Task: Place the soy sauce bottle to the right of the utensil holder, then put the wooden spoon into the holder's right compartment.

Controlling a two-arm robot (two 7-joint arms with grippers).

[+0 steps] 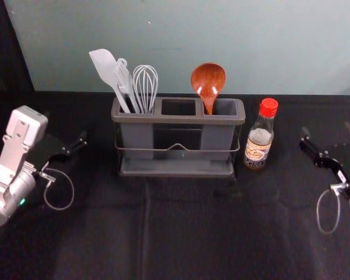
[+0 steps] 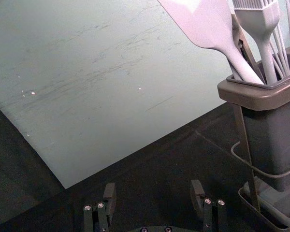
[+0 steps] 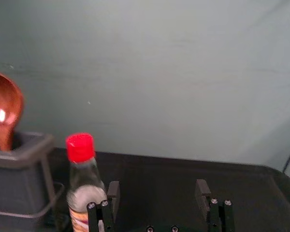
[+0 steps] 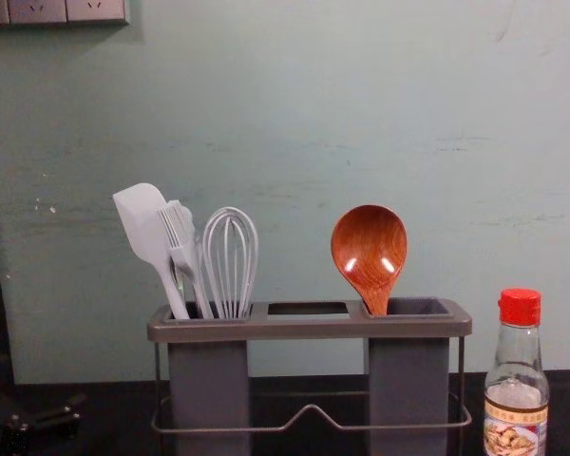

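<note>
The soy sauce bottle [image 1: 260, 137] with its red cap stands upright just right of the grey utensil holder [image 1: 178, 171]. In the holder's right compartment the wooden spoon [image 1: 209, 81] rests bowl up; the chest view shows the spoon [image 4: 369, 255] there too. My right gripper [image 1: 328, 133] is right of the bottle, open and holding nothing; in its wrist view the gripper [image 3: 158, 191] has the bottle [image 3: 81, 166] beside one finger. Left of the holder is my left gripper [image 1: 65, 133]; in its wrist view the gripper [image 2: 153, 191] is open with nothing between its fingers.
A pale spatula [image 1: 107, 67], a brush and a whisk [image 1: 145, 87] stand in the holder's left compartment. Behind the black-covered table [image 1: 186, 233] rises a pale green wall [image 1: 268, 46]. Sockets [image 4: 52, 11] are mounted high on the wall at the left.
</note>
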